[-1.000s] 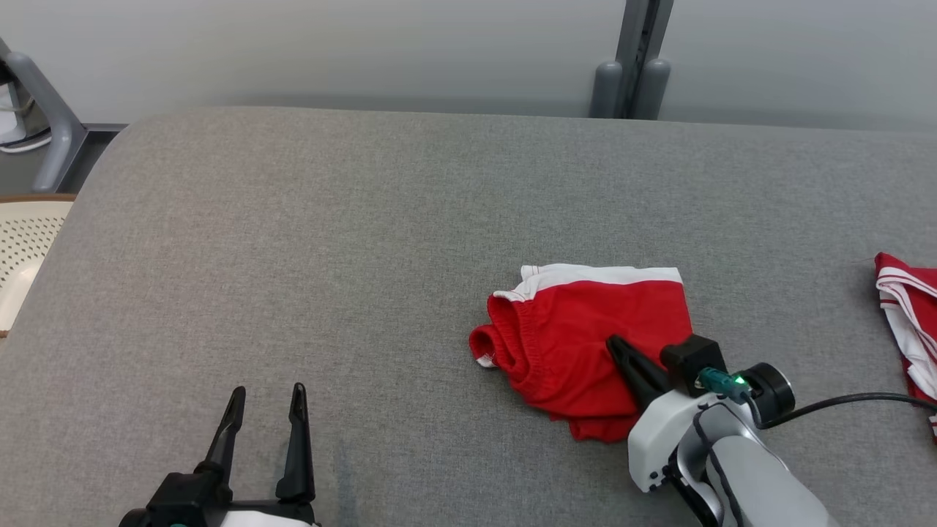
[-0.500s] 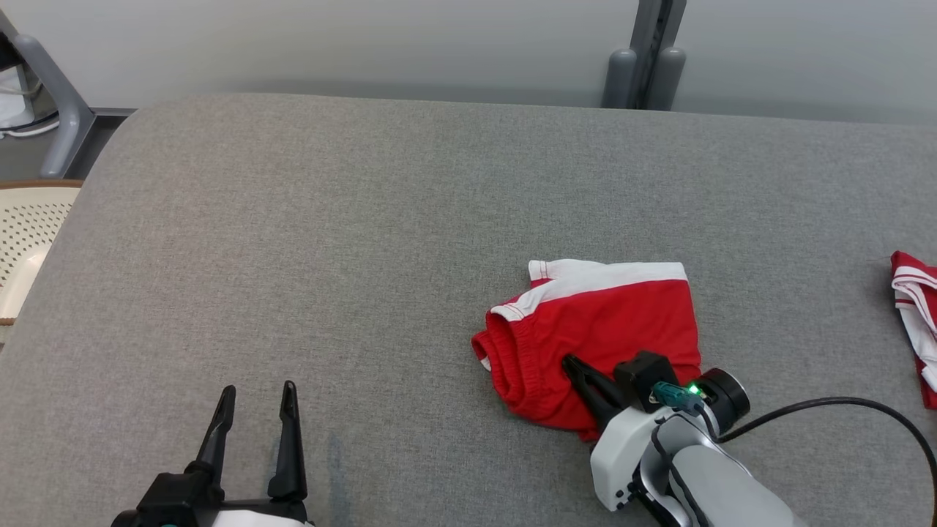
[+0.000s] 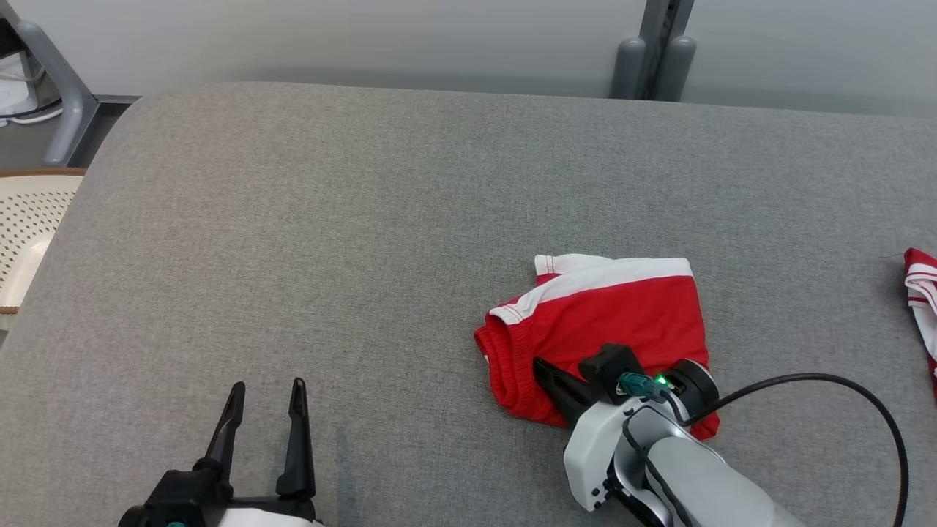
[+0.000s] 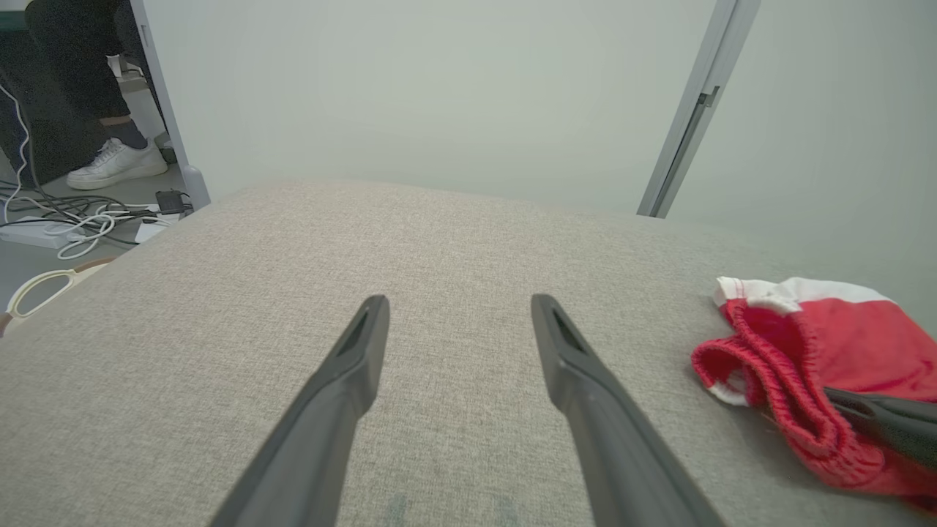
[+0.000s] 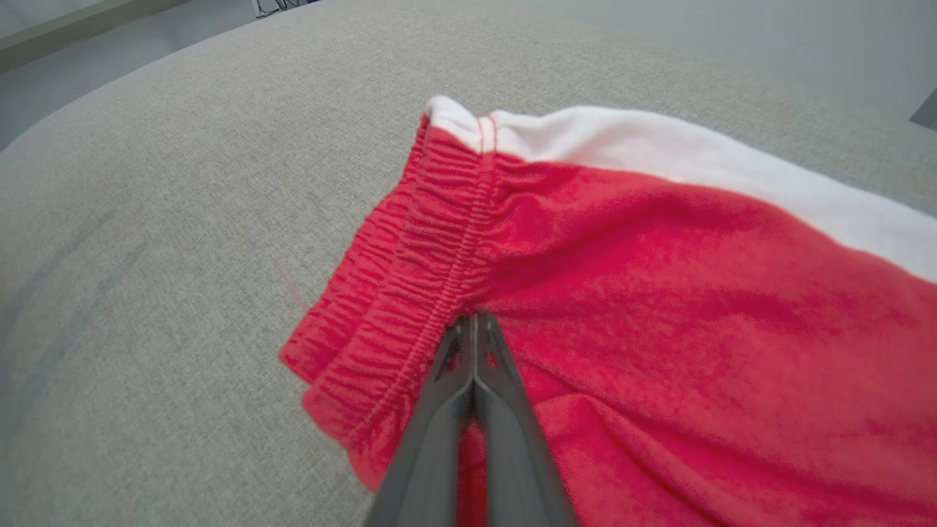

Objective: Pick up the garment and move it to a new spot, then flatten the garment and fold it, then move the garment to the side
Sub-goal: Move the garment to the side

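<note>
The right end effector (image 5: 474,320), fingers together, rests on the red garment (image 5: 659,293); the left end effector (image 3: 267,385) has fingers apart.

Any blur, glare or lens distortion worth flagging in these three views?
Head view: sharp, evenly lit, no glare; right claw and red shorts in focus. Left wrist view: left claw crisp, grey surface bowed by the wide lens. Right wrist view: shorts' weave slightly soft, surface edge curved.
</note>
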Available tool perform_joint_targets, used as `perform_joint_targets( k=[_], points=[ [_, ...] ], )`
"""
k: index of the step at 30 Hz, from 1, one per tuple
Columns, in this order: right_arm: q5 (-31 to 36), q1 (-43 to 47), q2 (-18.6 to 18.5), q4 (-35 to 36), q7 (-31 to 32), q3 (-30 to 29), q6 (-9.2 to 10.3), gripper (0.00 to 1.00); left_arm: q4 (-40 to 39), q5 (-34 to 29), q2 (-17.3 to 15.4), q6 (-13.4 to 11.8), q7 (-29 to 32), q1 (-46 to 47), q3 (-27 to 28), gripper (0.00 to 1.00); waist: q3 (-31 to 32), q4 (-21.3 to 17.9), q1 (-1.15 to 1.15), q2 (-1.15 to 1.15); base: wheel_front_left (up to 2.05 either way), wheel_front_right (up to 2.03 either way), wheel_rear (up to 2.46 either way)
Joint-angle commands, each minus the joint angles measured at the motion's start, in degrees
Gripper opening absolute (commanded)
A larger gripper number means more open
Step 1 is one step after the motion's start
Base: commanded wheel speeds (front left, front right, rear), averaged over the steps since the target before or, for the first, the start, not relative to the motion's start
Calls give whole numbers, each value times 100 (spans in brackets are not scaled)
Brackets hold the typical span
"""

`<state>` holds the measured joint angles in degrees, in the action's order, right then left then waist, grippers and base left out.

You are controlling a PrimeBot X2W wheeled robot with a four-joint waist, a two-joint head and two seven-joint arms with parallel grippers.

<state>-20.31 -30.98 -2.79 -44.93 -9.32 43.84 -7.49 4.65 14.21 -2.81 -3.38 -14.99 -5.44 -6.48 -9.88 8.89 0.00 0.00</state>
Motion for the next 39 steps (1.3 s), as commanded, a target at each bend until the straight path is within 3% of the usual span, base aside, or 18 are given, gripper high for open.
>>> perform_joint_targets(
  k=[1,10,13,14,15,17,24,27,32,39],
  points=[
    [-36,-66,-28,-15,46,38,0,0,-1,16,-22,-8,-25,24,-1,100,-1,2,0,0,0,0,0],
    [-370,-192,-31,-43,-201,-1,0,0,-36,64,-22,0,-25,112,8,100,101,-90,0,0,0,0,0],
    [-331,-112,-29,-1,-419,-203,0,49,-80,78,-22,5,-25,70,68,100,198,-218,0,0,0,0,0],
    [-313,-59,-30,41,-477,-322,0,88,-99,73,-23,7,-25,46,94,100,239,-267,0,0,0,0,0],
    [-248,-5,-30,90,-526,-461,0,100,-115,67,-23,2,-25,20,123,100,282,-323,0,0,0,0,0],
    [6,117,-45,223,-582,-869,0,100,-149,44,-22,5,-25,-59,176,100,396,-451,0,0,0,0,0],
    [940,1664,-743,2566,-589,-2625,0,100,-133,-83,-23,112,-25,-259,333,100,829,-746,0,0,0,0,0],
    [1084,2442,-1066,3161,-590,-3195,0,100,-70,-162,-24,181,-25,-307,378,100,969,-768,0,0,0,0,0],
    [1157,3257,-1305,3481,-591,-3855,0,100,121,-327,-23,296,-25,-417,508,100,1108,-795,0,0,0,0,0],
    [1092,3644,-1124,3507,-592,-4252,0,100,403,-311,-22,338,-25,-487,586,100,1291,-816,0,0,0,0,0]
  ],
)
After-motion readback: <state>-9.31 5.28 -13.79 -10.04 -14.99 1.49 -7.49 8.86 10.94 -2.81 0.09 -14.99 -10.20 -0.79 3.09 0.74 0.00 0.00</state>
